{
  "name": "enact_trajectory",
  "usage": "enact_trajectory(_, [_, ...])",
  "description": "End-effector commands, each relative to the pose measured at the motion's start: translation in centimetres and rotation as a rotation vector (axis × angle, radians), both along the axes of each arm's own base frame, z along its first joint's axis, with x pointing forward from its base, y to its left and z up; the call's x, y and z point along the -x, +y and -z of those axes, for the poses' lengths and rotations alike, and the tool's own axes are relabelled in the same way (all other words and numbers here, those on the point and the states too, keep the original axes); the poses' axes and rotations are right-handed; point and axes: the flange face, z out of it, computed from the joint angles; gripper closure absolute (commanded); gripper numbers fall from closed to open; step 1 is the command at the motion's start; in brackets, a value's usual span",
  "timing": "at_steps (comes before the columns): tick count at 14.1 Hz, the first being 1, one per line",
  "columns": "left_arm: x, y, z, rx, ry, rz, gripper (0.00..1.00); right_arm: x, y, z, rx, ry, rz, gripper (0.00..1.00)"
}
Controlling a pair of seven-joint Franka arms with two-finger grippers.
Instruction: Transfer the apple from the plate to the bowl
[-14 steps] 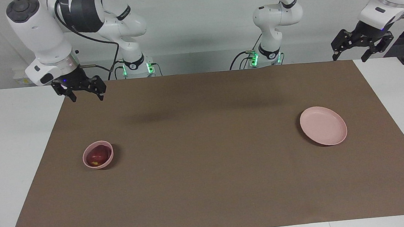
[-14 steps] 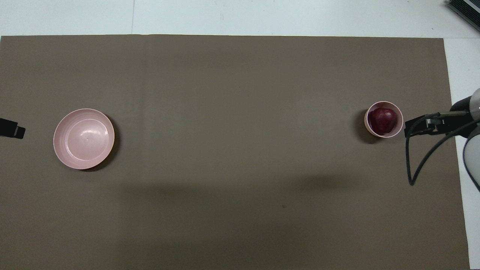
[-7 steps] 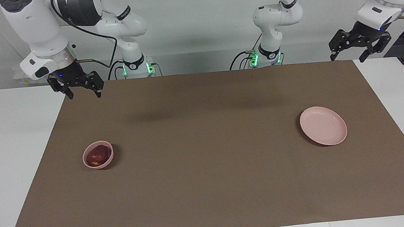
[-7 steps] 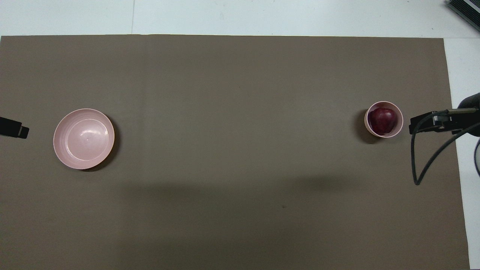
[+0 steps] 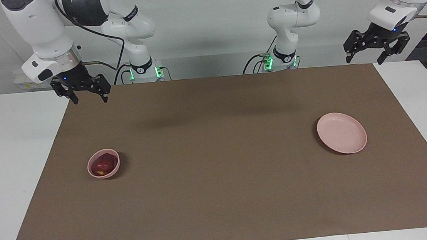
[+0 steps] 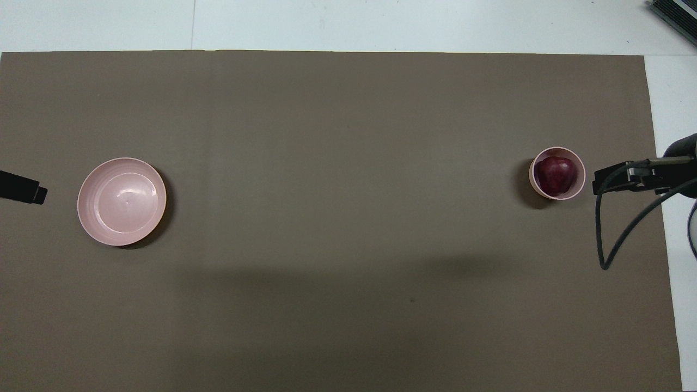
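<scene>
The dark red apple (image 5: 103, 165) sits inside the small pink bowl (image 5: 104, 173) at the left of the facing view, on the brown mat (image 5: 219, 181). The flat pink plate (image 5: 341, 132) lies bare at the right. The right gripper (image 5: 87, 96) hangs at upper left, fingers spread wide, holding nothing. The left gripper (image 5: 376, 49) hangs at upper right, likewise wide and holding nothing.

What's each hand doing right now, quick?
Left hand: open, holding nothing, raised.
Right hand: open, holding nothing, raised.
</scene>
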Motion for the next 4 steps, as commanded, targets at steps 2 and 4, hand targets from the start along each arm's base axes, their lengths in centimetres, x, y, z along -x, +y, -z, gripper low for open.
enact_trajectory(2, [0.60, 0.55, -1.17, -0.013, -0.014, -0.015, 0.00, -0.05, 0.21, -0.34, -0.055, 0.012, -0.025, 0.00])
enact_trajectory(4, [0.58, 0.61, -1.18, -0.012, -0.016, -0.016, 0.00, 0.03, 0.21, -0.39, -0.055, 0.014, -0.024, 0.00])
